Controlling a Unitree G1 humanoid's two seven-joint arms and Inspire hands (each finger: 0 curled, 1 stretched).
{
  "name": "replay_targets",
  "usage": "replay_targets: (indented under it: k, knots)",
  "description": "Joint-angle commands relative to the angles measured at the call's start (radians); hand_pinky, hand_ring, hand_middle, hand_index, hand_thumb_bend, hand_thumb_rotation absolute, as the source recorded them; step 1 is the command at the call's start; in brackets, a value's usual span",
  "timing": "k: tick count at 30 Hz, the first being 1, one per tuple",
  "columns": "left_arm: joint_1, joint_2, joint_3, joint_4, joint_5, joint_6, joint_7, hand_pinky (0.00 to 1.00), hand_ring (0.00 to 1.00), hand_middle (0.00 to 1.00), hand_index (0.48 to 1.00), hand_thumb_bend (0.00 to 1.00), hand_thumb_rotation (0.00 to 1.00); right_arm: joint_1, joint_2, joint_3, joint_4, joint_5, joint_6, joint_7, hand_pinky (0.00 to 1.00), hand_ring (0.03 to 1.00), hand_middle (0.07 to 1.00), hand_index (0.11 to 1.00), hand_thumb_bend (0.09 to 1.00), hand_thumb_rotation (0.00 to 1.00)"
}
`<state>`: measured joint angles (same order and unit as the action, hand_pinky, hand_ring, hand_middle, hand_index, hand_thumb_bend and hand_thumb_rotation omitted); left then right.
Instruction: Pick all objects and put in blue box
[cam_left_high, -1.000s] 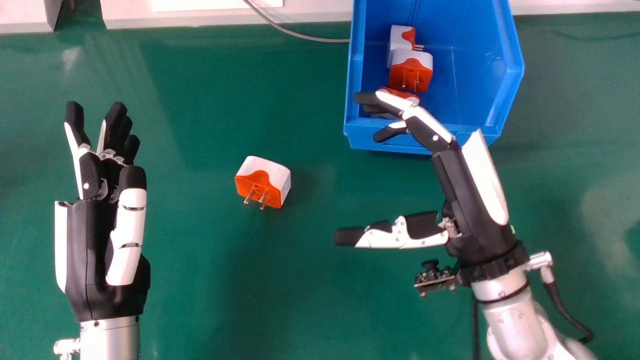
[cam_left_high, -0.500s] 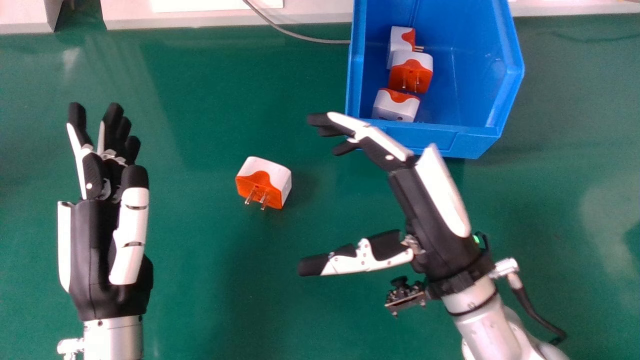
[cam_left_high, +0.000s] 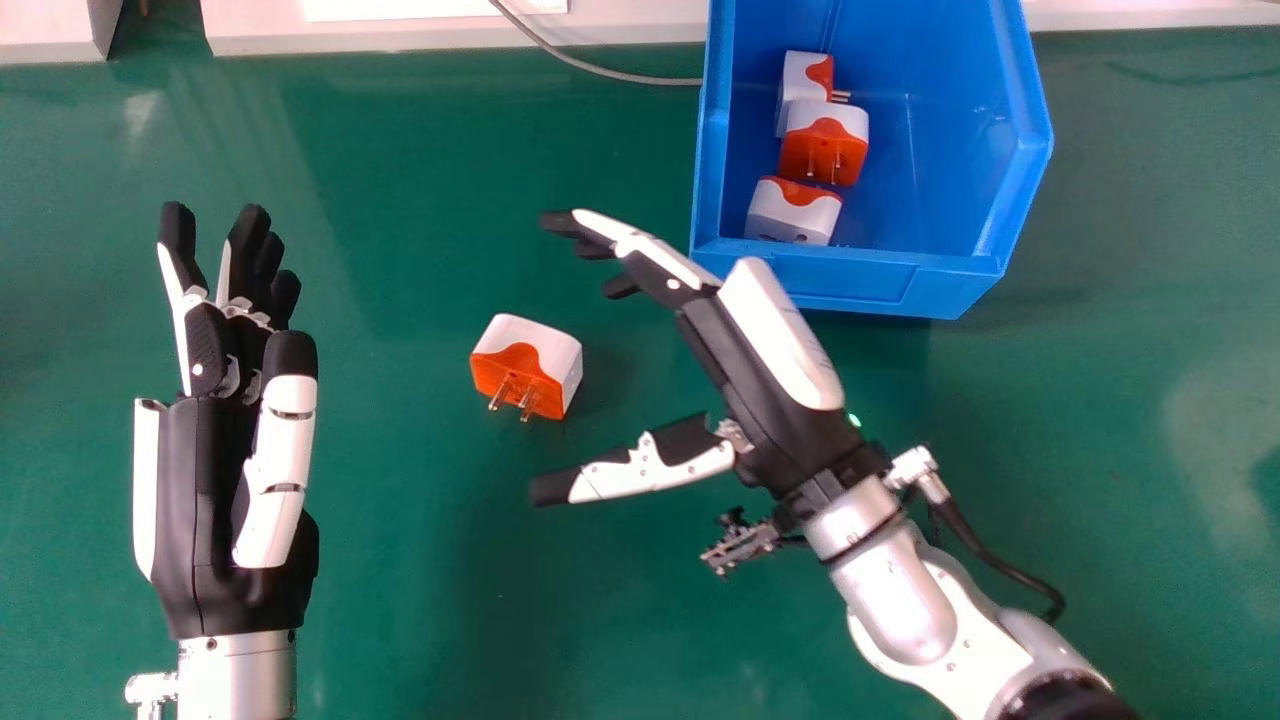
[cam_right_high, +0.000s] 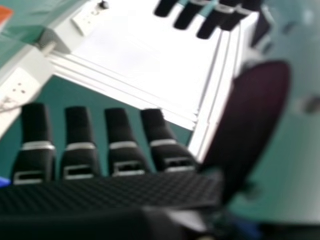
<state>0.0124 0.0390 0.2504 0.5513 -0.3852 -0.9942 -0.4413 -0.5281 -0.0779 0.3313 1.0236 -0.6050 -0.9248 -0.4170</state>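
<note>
Right robot hand (cam_left_high: 755, 390) with fingers and thumb spread apart, near a white-and-orange adapter (cam_left_high: 520, 362) on the desk (cam_left_high: 410, 560); left robot hand (cam_left_high: 190, 500) at left, fingers extended; three more adapters (cam_left_high: 828, 118) inside the blue box (cam_left_high: 860, 278).

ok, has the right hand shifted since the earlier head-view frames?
Yes. The right hand has moved left relative to the blue box: its fingers reached over the box's near rim, now they sit left of it.

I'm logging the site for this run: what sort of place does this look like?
Probably a robotics lab or test bench: a green work surface, a blue parts bin holding three plug adapters, and wall-type socket outlets on pale housings beside it.
</note>
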Motion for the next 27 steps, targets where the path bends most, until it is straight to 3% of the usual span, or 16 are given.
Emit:
replay_targets:
  k: [1, 6, 19, 27]
  knots:
    - [0.003, -0.001, -0.004, -0.015, -0.002, -0.019, -0.006, 1.0, 0.99, 0.98, 0.938, 0.34, 0.65, -0.051, 0.011, 0.004, 0.017, 0.01, 0.006, -0.012, 0.73, 0.827, 0.859, 0.85, 1.0, 0.37]
    - [0.002, -0.003, -0.003, -0.016, 0.002, -0.02, -0.002, 1.0, 0.99, 0.98, 0.937, 0.34, 0.64, -0.103, 0.021, 0.019, 0.087, -0.003, 0.03, -0.027, 0.73, 0.83, 0.864, 0.854, 1.0, 0.36]
    - [-0.01, 0.004, 0.0, -0.017, -0.007, -0.011, -0.002, 0.99, 0.98, 0.97, 0.935, 0.34, 0.64, -0.167, 0.035, 0.055, 0.176, -0.008, 0.098, 0.001, 0.78, 0.874, 0.909, 0.897, 1.0, 0.35]
    - [-0.014, 0.013, 0.002, -0.017, -0.02, -0.009, -0.013, 0.98, 0.98, 0.97, 0.934, 0.35, 0.63, -0.198, 0.032, 0.072, 0.232, -0.021, 0.136, 0.011, 0.84, 0.924, 0.948, 0.933, 1.0, 0.36]
